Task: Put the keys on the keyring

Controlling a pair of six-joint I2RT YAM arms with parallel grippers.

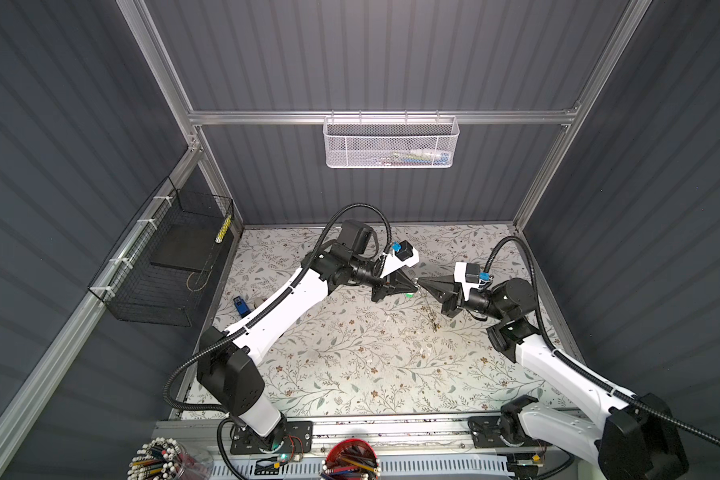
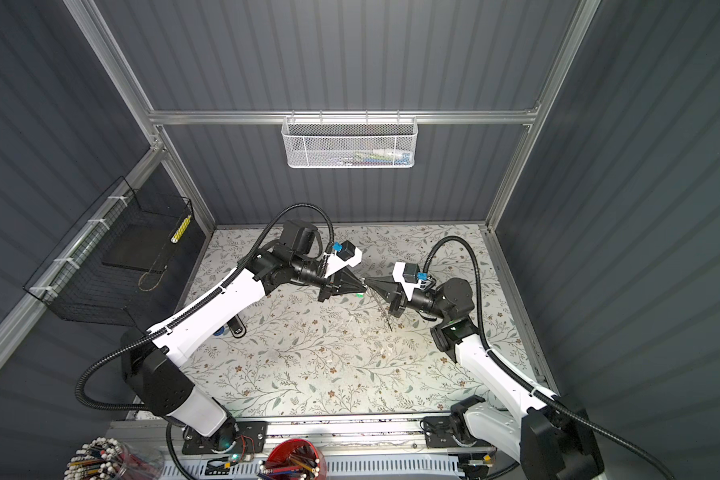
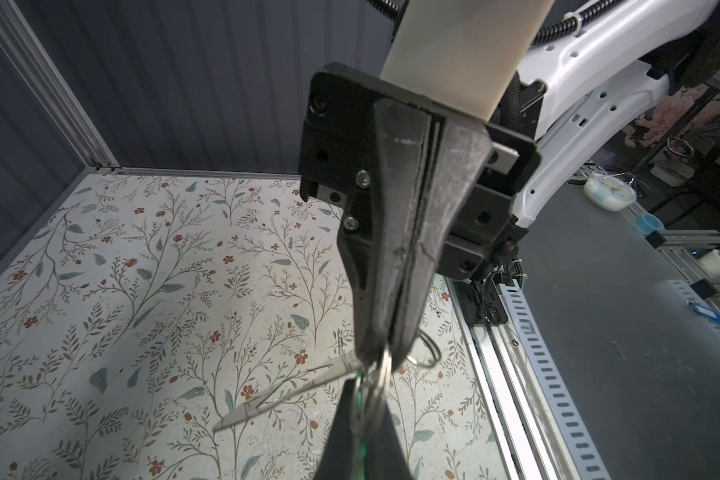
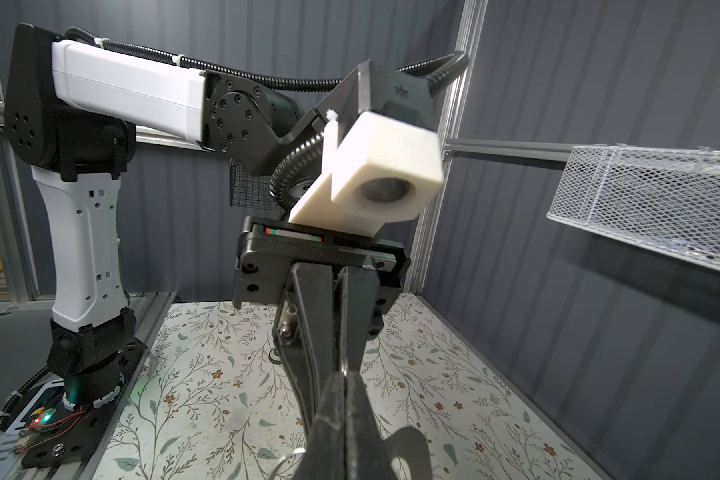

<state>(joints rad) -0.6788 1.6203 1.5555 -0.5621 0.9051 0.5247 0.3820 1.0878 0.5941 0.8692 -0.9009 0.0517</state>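
Floral table (image 1: 329, 374), with both arms reaching in over it and meeting tip to tip well above the surface.

Left gripper (image 1: 413, 286): fingers pressed together. Green shows between them in the left wrist view, so it reads as clamped on the green-tagged key (image 1: 409, 295).

Right gripper (image 1: 421, 284): fingers together too, pinching a silver metal loop (image 3: 382, 378) of the keyring (image 3: 283, 395). The flat grey body hangs off the tip, tilted, clear of the table. The second key: can't pick it out for sure.

Risks, my read:
- The tips are nearly touching, so any extra push jams the fingers into each other.
- Both grips are thin pinches on small metal. A sideways tug could twist the loop or pop the key out, and it would drop to the table.
- The hanging body can swing and pull the loop off line.

Views:
- Both top views give arm layout and height, but the contact point is a speck.
- The left wrist view shows the loop, the green and the grey body close up.
- The right wrist view shows the left fingers closed and what looks like the keyring's oval cutout. The loop contact itself is hidden behind the right gripper's fingers.
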